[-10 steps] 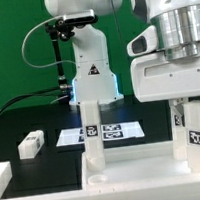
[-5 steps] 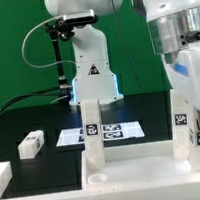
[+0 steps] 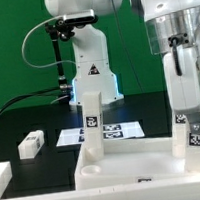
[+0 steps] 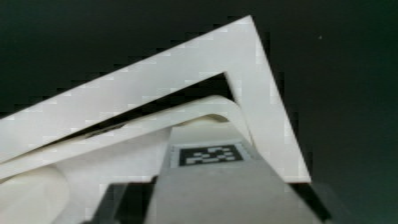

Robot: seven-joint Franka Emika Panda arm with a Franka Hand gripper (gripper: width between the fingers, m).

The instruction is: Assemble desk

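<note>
The white desk panel [image 3: 125, 163] lies tilted at the front of the exterior view. One tagged leg [image 3: 91, 117] stands upright on its left corner. At the exterior view's right, my gripper [image 3: 182, 70] comes down from above and is shut on a second upright tagged leg [image 3: 183, 124] that stands at the panel's right corner. In the wrist view this leg [image 4: 214, 155] fills the space between my dark fingers [image 4: 134, 205], with the gripper [image 4: 210, 205] closed on its sides. The panel's corner [image 4: 196, 70] lies beyond it. A loose leg [image 3: 31, 144] lies on the black table at the left.
The marker board [image 3: 117, 132] lies flat on the black table behind the panel. Behind that stands the robot's white base [image 3: 90, 74] with black cables. A green wall closes the back. A white block edge [image 3: 1, 175] shows at the far left.
My arm has kept its height at the right with the leg still in its grip. The panel and its left leg now sit higher and more tilted in the exterior view.
</note>
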